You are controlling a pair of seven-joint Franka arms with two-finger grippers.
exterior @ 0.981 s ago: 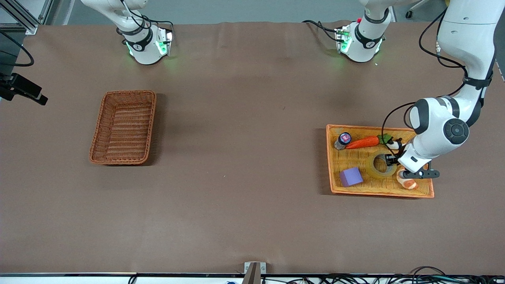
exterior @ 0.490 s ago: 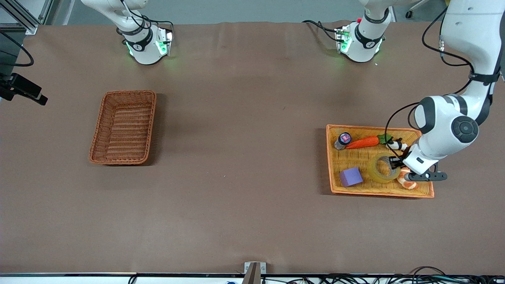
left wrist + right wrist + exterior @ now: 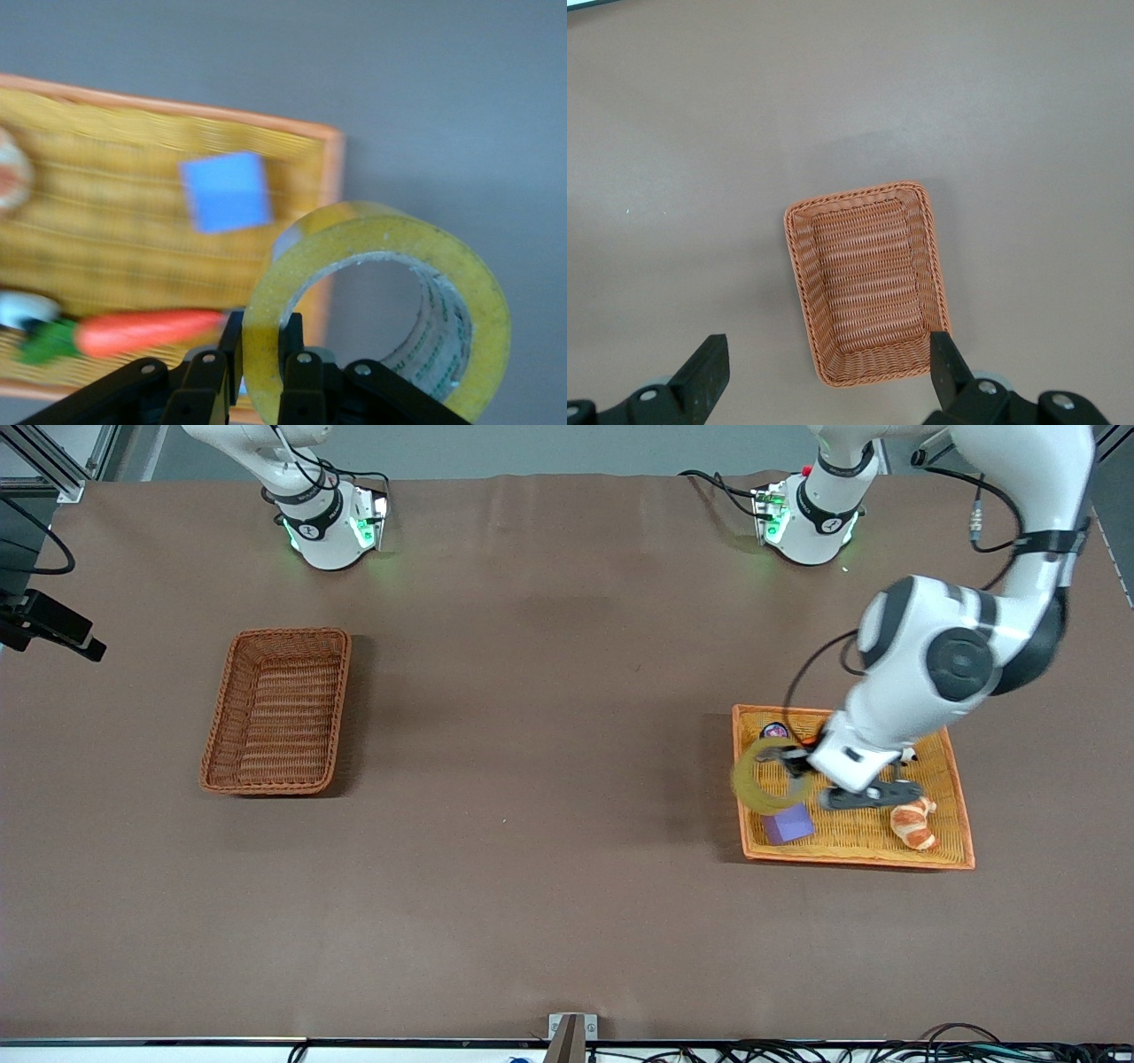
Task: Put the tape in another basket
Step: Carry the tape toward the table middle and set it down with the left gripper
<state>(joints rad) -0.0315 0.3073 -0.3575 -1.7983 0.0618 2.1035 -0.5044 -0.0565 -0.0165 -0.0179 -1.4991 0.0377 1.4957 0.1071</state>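
Note:
My left gripper (image 3: 791, 763) is shut on the rim of the tape (image 3: 763, 782), a translucent yellowish ring. It holds the tape up in the air over the edge of the orange-yellow tray (image 3: 850, 860) that faces the right arm's end of the table. In the left wrist view the fingers pinch the tape (image 3: 381, 301) wall, with the gripper (image 3: 262, 335) well above the tray (image 3: 115, 239). The reddish-brown basket (image 3: 277, 710) sits empty toward the right arm's end. My right gripper (image 3: 826, 365) is open, high over the basket (image 3: 868, 283), and at the left edge of the front view.
In the tray lie a purple cube (image 3: 788, 824), a croissant (image 3: 915, 824), a small capped bottle (image 3: 773, 731) and a carrot (image 3: 146, 329). Bare brown table stretches between tray and basket.
My left gripper has lifted the tape off the tray floor and carried it toward the right arm's end of the tray. The croissant now shows fully.

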